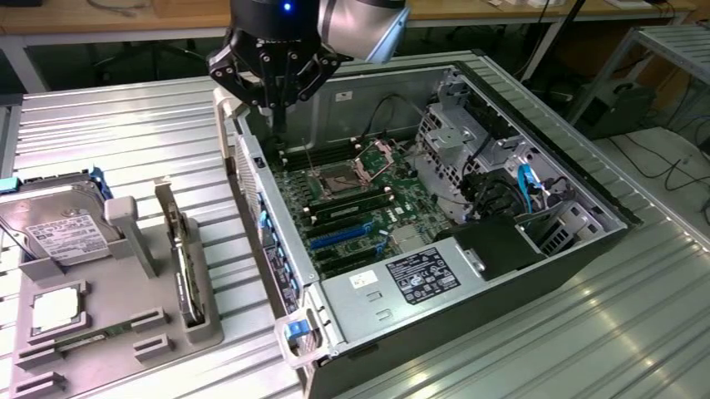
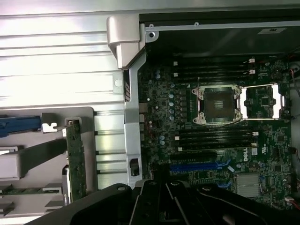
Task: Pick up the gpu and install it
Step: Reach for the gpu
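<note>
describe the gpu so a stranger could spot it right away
Left of the open computer case in the exterior view sits a grey holder tray. The gpu is the thin card standing on edge along the tray's case-side edge, unlike the broad, white-labelled hard drive beside it.

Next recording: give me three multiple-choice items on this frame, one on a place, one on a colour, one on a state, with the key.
1. Where is the gpu?
A. flat on the table
B. on edge in the grey holder
C. plugged into the motherboard

2. What colour are the long expansion slots?
A. red
B. white
C. blue

3. The computer case is:
A. open
B. shut by a panel
C. boxed up

Key:
1 B, it stands in the holder, apart from the claw.
2 C, the wrist view shows them blue.
3 A, its inside is in plain sight.
</note>
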Tool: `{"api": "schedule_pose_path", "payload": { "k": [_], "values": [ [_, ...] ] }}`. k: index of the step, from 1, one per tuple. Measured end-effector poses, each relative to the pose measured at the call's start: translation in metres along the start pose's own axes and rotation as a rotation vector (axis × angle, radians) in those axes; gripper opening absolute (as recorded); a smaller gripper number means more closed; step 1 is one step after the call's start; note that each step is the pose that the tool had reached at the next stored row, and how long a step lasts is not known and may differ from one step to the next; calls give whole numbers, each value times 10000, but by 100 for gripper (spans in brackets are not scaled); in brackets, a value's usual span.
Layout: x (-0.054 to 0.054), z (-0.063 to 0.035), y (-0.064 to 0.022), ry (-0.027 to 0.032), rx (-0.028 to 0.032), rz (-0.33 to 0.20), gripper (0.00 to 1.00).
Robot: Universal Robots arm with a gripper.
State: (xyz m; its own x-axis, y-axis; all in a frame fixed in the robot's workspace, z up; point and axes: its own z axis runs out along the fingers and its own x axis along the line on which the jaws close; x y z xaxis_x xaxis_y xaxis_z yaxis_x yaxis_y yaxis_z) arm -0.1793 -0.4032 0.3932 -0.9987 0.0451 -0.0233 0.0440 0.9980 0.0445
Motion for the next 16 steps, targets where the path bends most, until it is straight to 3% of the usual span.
{"api": "schedule_pose_path", "payload": {
  "k": [8,16],
  "values": [
    [57,-3,-61,8,-3,-151,11],
    [228,-10,-138,11,-5,-230,11]
  ]
}}
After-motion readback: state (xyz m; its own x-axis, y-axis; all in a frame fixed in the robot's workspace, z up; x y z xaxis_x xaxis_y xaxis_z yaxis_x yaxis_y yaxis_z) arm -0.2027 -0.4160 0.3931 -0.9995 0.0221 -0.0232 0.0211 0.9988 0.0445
